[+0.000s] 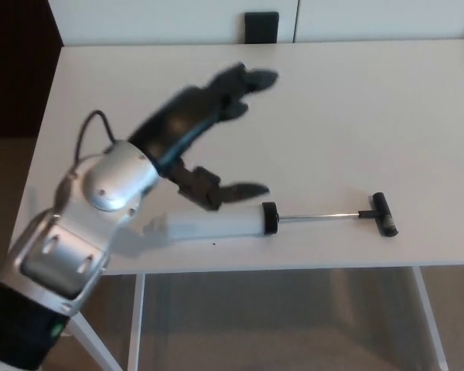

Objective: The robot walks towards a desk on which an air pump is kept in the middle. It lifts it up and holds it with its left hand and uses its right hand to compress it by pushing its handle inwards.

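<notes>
The air pump (216, 225) lies flat near the front edge of the white desk (371, 116). It has a white barrel, a black collar (269, 218), a thin metal rod (317, 216) drawn out to the right and a black T-handle (382, 213). My left hand (205, 127) hovers over the desk just behind and above the barrel, open, with its fingers spread toward the far right and the thumb (232, 192) close above the barrel. It holds nothing. The silver left forearm (100, 201) comes in from the lower left and leaves the barrel's left tip in view. No right hand shows.
The desk's front edge runs just below the pump, with white legs (135, 325) and beige floor beneath. A black object (261, 22) stands against the white wall behind the desk. Dark floor lies off the desk's left side.
</notes>
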`<state>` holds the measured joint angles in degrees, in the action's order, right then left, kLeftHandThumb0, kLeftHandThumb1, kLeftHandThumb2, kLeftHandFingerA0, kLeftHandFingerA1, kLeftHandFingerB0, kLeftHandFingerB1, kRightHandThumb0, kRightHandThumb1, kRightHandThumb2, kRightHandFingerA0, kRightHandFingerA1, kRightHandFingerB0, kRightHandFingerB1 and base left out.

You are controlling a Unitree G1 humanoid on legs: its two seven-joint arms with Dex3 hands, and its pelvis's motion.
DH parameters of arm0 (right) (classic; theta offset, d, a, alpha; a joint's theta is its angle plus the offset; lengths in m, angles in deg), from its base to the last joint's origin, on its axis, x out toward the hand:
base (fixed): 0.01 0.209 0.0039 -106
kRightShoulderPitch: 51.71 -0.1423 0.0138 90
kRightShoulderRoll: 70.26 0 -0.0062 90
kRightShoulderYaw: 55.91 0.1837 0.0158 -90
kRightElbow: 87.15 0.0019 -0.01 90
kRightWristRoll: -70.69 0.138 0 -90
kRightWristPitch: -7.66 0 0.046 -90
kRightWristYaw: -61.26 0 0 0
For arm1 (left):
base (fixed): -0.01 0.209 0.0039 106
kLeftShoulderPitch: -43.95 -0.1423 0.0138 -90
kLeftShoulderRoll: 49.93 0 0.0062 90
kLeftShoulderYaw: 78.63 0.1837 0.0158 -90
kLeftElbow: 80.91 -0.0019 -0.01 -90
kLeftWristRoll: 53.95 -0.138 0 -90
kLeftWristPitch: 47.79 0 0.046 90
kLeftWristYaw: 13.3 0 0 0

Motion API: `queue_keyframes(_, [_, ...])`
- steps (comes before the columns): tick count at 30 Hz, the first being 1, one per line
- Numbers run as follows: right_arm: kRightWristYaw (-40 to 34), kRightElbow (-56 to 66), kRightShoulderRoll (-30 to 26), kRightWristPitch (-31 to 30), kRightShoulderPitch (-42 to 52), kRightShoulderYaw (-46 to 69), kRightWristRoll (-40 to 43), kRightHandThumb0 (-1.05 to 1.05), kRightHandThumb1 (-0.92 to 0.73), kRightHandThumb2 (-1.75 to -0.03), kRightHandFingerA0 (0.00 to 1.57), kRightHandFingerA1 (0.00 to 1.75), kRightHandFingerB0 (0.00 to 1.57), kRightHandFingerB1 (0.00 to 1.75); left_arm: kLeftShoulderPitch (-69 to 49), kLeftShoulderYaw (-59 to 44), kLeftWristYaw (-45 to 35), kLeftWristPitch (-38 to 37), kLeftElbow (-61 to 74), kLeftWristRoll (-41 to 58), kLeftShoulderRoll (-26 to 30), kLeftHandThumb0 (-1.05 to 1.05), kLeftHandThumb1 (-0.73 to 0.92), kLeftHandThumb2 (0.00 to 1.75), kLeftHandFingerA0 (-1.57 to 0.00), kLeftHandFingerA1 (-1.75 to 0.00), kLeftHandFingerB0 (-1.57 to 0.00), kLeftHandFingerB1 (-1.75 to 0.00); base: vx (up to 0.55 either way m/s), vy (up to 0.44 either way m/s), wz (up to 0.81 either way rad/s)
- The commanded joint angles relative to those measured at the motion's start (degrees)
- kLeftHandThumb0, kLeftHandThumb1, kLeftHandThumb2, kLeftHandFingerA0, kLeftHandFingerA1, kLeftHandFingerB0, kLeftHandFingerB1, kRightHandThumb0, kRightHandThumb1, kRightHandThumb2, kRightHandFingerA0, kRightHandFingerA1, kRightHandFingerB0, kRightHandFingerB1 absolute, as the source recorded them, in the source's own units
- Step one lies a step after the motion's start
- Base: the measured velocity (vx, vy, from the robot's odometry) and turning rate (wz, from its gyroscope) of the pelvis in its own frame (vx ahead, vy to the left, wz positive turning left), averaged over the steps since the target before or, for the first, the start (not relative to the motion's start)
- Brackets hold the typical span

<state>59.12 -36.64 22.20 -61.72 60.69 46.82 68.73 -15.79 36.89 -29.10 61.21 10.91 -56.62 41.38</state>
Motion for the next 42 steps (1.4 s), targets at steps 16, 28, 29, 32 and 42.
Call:
queue_keyframes(16, [-0.43, 4.70, -1.07, -2.45, 1.62, -0.85, -1.07, -0.35, -0.63, -0.59, 0.79, 0.47, 0.64, 0.42, 12.28, 30.31, -1.90, -2.24, -14.67, -40.18, 10.63, -0.34, 0.26, 0.87, 0.00, -0.47, 0.00, -0.47, 0.00, 0.000, 0.00])
queue_keyframes(28, [-0.13, 3.49, -1.89, -1.01, 0.52, -2.59, -2.69, -0.36, -0.63, -0.60, 0.80, 0.48, 0.64, 0.43, 12.68, 31.92, 1.08, -2.32, -16.38, -41.11, 10.21, -0.69, 0.45, 0.74, -0.16, -0.40, -0.08, -0.35, 0.00, 0.000, 0.00])
queue_keyframes(29, [-0.04, 3.19, -1.94, -1.06, 0.29, -2.54, -2.56, -0.36, -0.60, -0.60, 0.82, 0.49, 0.64, 0.44, 12.78, 32.21, 1.30, -2.12, -16.50, -41.61, 10.17, -0.70, 0.46, 0.75, -0.18, -0.40, -0.09, -0.35, 0.00, 0.000, 0.00])
queue_keyframes(32, [0.31, 3.53, -1.95, -1.52, 0.19, -2.50, -2.24, -0.37, -0.62, -0.60, 0.81, 0.48, 0.65, 0.43, 12.91, 32.87, 1.81, -1.53, -16.81, -42.94, 9.99, -0.70, 0.47, 0.76, -0.20, -0.41, -0.09, -0.35, 0.00, 0.000, 0.00])
queue_keyframes(42, [0.31, 6.00, -1.99, -2.59, 0.45, -2.61, -2.32, -0.38, -0.62, -0.59, 0.83, 0.49, 0.64, 0.43, 11.57, 35.85, 6.86, 2.55, -19.02, -48.81, 6.41, -0.68, 0.49, 0.78, -0.26, -0.43, -0.10, -0.36, 0.00, 0.000, 0.00])
